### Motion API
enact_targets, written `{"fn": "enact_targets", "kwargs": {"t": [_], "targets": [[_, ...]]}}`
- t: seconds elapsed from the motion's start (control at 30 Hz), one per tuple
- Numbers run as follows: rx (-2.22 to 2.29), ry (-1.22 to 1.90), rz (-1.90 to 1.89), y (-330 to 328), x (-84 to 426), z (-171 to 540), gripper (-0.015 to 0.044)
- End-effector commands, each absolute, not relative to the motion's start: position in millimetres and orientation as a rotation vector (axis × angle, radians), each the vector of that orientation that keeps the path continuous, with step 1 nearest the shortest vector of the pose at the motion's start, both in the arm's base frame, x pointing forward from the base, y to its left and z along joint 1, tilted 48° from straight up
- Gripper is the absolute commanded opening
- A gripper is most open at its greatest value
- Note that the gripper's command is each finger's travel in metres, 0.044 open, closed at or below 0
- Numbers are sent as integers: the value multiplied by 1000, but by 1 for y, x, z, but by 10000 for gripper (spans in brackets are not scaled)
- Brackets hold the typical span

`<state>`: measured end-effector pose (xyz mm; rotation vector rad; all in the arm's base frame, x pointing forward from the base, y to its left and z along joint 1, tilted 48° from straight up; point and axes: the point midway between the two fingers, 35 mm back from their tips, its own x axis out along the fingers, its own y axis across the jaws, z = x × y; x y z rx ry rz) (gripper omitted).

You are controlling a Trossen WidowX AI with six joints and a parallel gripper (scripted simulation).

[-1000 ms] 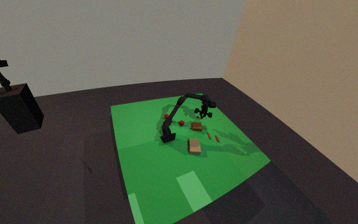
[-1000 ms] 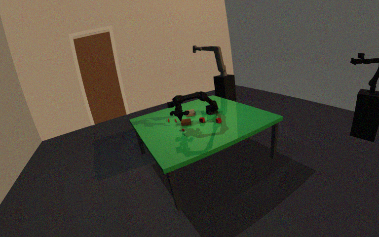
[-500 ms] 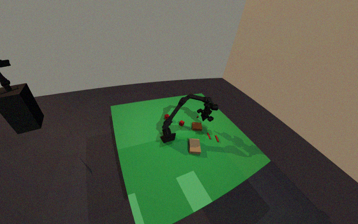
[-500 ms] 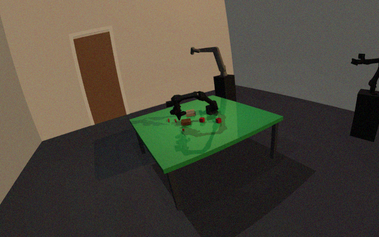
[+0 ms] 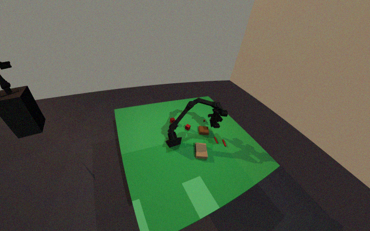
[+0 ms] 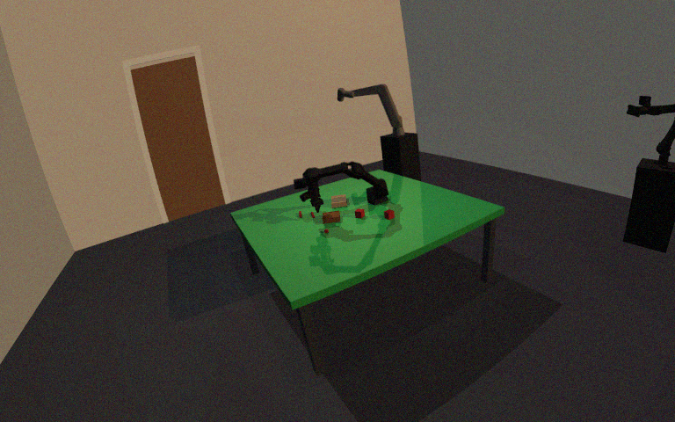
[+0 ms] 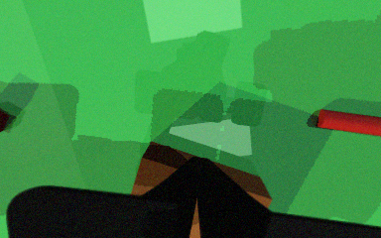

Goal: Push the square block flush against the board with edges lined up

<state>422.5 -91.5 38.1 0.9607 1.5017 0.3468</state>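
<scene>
The brown block point(image 5: 203, 130) point(image 6: 331, 217) point(image 7: 160, 175), which looks like the square block, lies flat on the green table. The longer tan block point(image 5: 201, 151) point(image 6: 338, 201), which looks like the board, lies apart from it, with a strip of table between them. My gripper point(image 5: 215, 126) point(image 6: 318, 209) point(image 7: 198, 165) is shut and empty. It hangs above the table close to the brown block, and its fingers hide part of that block in the wrist view. The tan block is not seen in the wrist view.
Two red cubes point(image 5: 187, 126) point(image 5: 172, 120) lie near the arm's base. Two thin red rods point(image 5: 216, 139) point(image 5: 223, 142) lie beyond the blocks, and a small red piece point(image 5: 204, 120) point(image 6: 326, 231) lies beside the brown block. The green table point(image 5: 152, 174) point(image 6: 447, 219) has open edges.
</scene>
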Motion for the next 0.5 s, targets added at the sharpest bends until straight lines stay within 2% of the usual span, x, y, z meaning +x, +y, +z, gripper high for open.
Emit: {"fn": "enact_targets", "kwargs": {"t": [0.0, 0.2, 0.47], "targets": [[1058, 1538, 252, -98, 420, 31, 0], [1087, 1548, 224, -98, 420, 28, 0], [1127, 1561, 190, -61, 424, -10, 0]]}}
